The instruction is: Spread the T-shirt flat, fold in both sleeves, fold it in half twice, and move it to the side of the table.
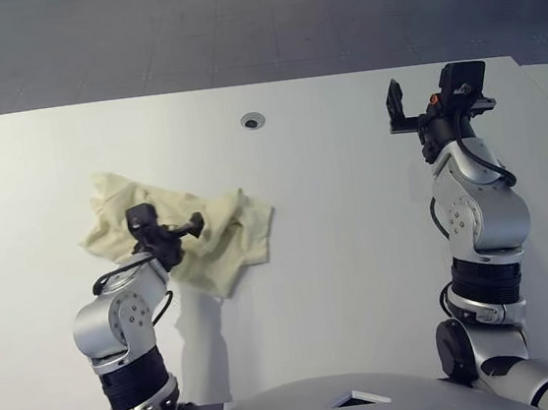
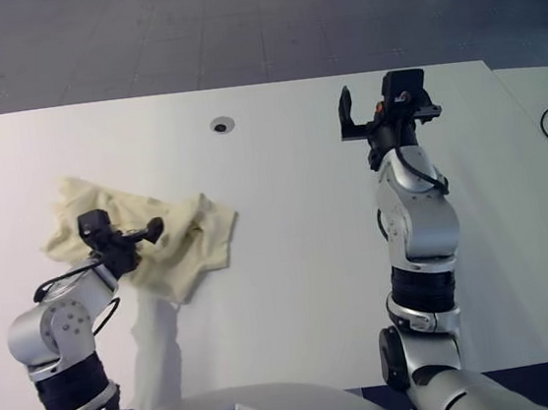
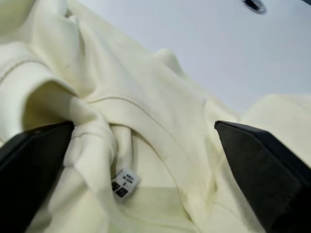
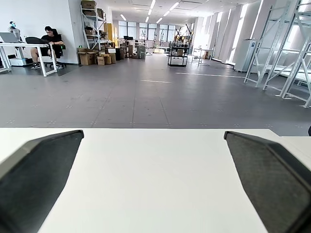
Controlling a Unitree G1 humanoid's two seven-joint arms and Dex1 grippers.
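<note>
On the left side of the table [image 1: 359, 255], a crumpled cream T-shirt [image 1: 233, 234] lies under the left gripper [image 1: 169, 223].
Its fingers spread wide over the collar [image 3: 146, 116] and label [image 3: 121, 182], gripping nothing; the right gripper [image 1: 436, 102], raised near the far right corner, is equally wide and empty.

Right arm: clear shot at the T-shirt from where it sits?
Probably, for its right edge: only bare table lies between the right gripper and the T-shirt. The left gripper sits over the shirt's middle, so that part looks crowded. Reach across is unsure.
</note>
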